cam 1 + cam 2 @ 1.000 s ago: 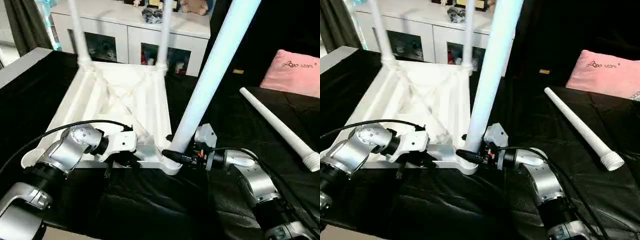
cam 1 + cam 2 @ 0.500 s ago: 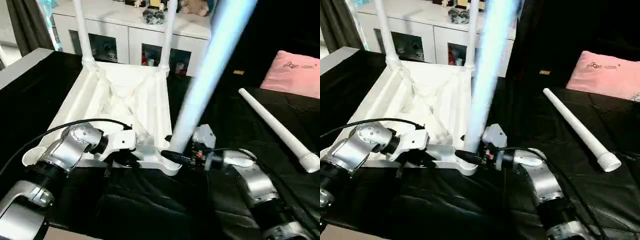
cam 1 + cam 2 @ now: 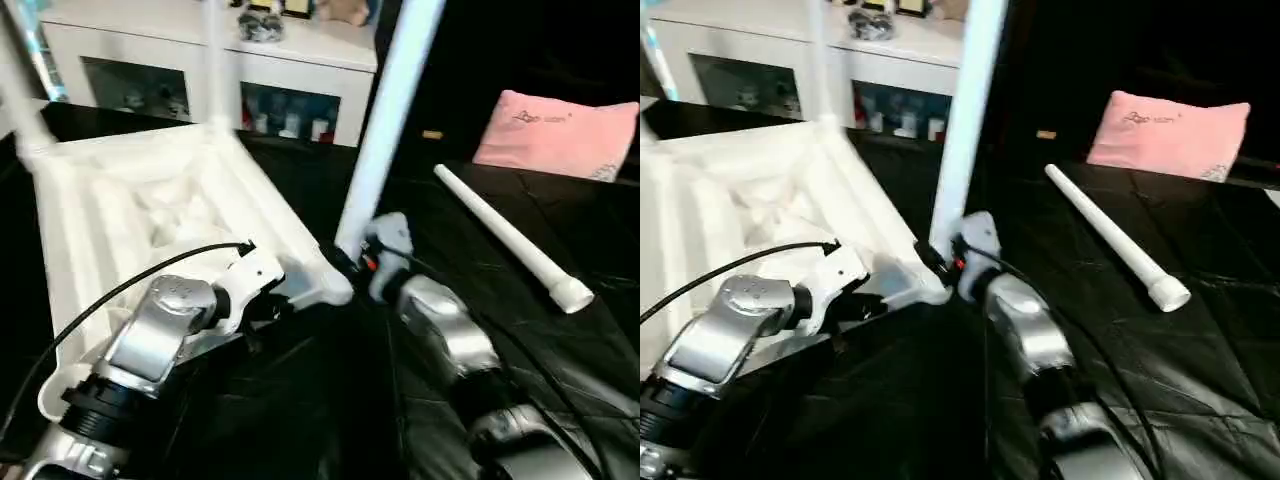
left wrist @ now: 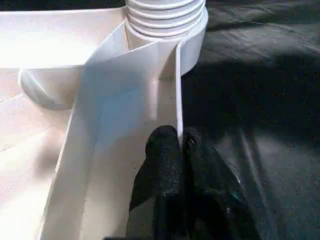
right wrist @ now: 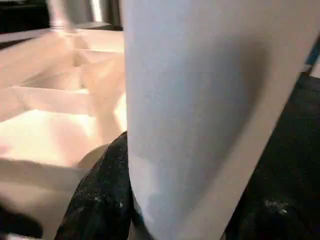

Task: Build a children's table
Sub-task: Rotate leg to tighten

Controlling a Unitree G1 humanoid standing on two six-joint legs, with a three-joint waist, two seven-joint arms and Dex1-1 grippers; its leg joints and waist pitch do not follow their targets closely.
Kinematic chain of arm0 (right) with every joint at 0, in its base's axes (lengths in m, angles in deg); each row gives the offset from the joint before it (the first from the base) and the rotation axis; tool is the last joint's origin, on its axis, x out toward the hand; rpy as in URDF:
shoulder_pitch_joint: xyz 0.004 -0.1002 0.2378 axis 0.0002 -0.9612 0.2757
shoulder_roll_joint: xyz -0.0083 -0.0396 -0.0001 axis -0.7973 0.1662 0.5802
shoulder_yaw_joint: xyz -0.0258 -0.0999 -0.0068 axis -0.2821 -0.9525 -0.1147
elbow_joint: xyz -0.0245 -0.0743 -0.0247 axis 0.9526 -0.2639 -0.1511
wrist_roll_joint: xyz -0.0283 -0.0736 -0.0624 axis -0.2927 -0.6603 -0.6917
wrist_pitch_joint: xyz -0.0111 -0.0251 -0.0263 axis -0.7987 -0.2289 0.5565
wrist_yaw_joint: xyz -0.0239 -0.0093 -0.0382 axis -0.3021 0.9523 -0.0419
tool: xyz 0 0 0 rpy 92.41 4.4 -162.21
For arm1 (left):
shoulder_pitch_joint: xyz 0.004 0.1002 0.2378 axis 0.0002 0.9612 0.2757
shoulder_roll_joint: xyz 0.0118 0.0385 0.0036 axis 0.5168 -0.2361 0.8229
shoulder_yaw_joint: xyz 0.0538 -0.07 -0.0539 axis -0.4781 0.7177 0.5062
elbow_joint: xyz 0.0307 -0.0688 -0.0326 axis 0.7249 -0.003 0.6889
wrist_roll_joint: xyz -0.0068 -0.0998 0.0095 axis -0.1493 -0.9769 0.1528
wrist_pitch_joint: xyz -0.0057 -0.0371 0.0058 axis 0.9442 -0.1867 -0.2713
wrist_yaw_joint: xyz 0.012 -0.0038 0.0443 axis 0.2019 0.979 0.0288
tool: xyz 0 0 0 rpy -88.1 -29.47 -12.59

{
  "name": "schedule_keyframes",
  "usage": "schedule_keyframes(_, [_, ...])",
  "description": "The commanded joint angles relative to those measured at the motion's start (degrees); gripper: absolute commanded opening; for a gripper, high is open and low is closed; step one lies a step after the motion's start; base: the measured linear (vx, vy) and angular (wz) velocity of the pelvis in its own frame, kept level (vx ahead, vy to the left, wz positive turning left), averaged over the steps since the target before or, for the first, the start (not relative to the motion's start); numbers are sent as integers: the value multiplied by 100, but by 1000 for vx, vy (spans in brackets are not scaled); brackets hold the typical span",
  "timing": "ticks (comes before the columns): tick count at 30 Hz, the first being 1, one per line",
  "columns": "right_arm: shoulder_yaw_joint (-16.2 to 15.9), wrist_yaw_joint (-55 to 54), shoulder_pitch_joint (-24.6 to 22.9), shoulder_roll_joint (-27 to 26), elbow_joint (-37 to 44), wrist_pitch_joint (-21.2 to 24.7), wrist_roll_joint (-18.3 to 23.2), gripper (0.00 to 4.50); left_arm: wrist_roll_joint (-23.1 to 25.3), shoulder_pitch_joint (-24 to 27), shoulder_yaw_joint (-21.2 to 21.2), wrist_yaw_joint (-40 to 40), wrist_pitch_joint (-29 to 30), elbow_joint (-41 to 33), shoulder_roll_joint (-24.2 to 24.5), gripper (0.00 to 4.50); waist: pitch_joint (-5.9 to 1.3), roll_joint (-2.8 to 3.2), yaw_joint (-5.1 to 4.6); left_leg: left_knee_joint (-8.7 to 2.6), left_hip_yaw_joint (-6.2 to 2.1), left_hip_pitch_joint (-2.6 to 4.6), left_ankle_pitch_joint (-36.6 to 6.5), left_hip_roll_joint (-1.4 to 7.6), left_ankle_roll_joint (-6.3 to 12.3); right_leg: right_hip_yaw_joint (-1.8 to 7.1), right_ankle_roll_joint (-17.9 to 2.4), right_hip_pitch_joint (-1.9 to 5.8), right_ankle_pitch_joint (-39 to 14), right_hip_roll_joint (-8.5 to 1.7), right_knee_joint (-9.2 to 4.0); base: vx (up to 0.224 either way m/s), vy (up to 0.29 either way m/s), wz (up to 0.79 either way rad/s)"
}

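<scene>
Left eye view: the right end effector (image 3: pixel 352 262) clamps the upright leg (image 3: pixel 388 120) at the upturned tabletop's (image 3: pixel 120 215) corner socket; the left end effector (image 4: pixel 179 150) pinches the rim wall. A leaning leg could cross-thread or pop free.

The upturned tabletop (image 3: pixel 130 200) is white moulded plastic, smooth with a soft sheen along its ribs. The leg (image 3: pixel 385 120) standing at its near right corner is the same smooth, faintly glossy white plastic, with ridged threading at its foot; so is the loose leg (image 3: pixel 505 240) lying to the right. All rests on black cloth (image 3: pixel 330 400), matt and wrinkled. The pillow (image 3: pixel 555 135) far right is soft pink fabric. The forearms are brushed silver metal; the left gripper's fingers (image 4: pixel 165 170) look matt, grainy black.
</scene>
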Motion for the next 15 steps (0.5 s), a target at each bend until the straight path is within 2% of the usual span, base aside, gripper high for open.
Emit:
schedule_keyframes(1, [98,-603,-198,95,-973,486,-365,193,-229,-36,-111,-118,221,-744,-172,0,-150,152,30,-445,-53,-37,-2395,122,-191,269,-700,67,-2154,-415,-563,0,0,0])
schedule_keyframes(4, [217,-729,-140,-16,-1027,526,-291,193,-167,-55,-193,-11,425,-831,-203,0,-165,156,5,-439,-49,-56,-2288,121,-180,269,-719,72,-1937,-400,-539,0,0,0])
schedule_keyframes(8, [183,-797,-139,-49,-1045,475,-309,193,-109,-90,-261,94,538,-821,-155,0,-182,163,-7,-418,-22,-69,-2060,117,-144,274,-804,82,-1526,-380,-515,0,0,0])
schedule_keyframes(15, [108,-770,-174,-79,-1067,328,-358,193,-115,-116,-304,189,695,-831,-125,0,-165,184,-13,-427,-36,-45,-2335,122,-203,267,-741,50,-1844,-379,-547,0,0,0])
